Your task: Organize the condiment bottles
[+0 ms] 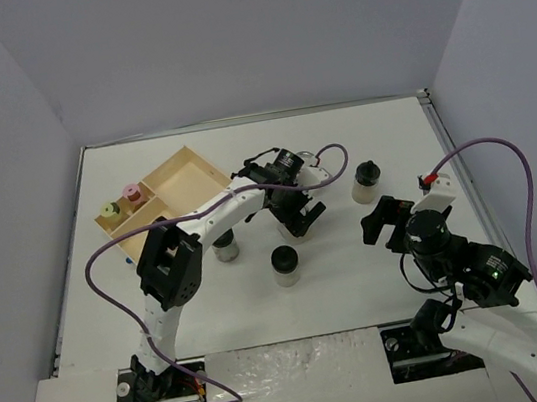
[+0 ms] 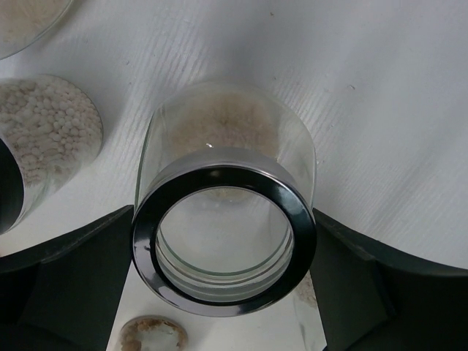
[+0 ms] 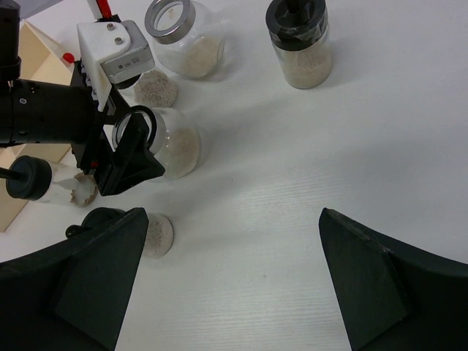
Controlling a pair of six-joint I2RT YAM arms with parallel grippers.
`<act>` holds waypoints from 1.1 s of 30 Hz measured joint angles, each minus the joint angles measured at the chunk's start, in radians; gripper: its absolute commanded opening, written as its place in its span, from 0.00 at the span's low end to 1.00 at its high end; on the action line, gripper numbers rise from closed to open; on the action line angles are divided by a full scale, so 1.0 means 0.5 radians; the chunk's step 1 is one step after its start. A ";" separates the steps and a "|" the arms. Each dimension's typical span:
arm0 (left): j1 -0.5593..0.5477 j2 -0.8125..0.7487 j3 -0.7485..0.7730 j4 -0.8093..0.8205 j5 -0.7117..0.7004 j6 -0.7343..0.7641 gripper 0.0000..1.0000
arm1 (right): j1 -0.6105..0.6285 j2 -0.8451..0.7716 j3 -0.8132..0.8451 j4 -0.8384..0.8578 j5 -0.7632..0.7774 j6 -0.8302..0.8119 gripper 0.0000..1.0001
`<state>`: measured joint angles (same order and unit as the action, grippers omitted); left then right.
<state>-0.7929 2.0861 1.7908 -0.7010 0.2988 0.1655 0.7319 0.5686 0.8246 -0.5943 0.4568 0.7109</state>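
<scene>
Near right, my right gripper point(image 3: 234, 285): wide open, empty. Mid-table, my left gripper point(image 2: 223, 248) straddles the silver-rimmed jar point(image 2: 219, 139), pads point(image 2: 73, 270) at its rim; gripped or not, can't tell. Glass looks stiff, slick, breakable, probably light, so best held on the body under the rim. Far left: wooden tray point(image 1: 184, 173).

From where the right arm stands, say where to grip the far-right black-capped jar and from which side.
Grip the black-capped jar on its round glass body just under the cap, probably coming from the near side with the right end effector. It stands upright, apart from the silver-rimmed jar beside it.
</scene>
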 measured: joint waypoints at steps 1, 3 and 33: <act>0.000 0.002 0.000 -0.004 0.006 0.009 0.81 | 0.000 -0.003 -0.001 0.000 0.000 0.000 1.00; 0.000 0.002 0.000 -0.006 0.019 0.020 0.73 | 0.000 -0.004 -0.002 0.000 0.000 0.000 1.00; 0.466 -0.955 -0.013 -0.169 -0.246 -0.163 0.00 | 0.000 -0.080 -0.031 -0.001 -0.036 -0.001 1.00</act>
<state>-0.5599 1.6085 1.7844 -0.7854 0.1759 0.0840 0.7319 0.5285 0.8093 -0.5949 0.4390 0.7105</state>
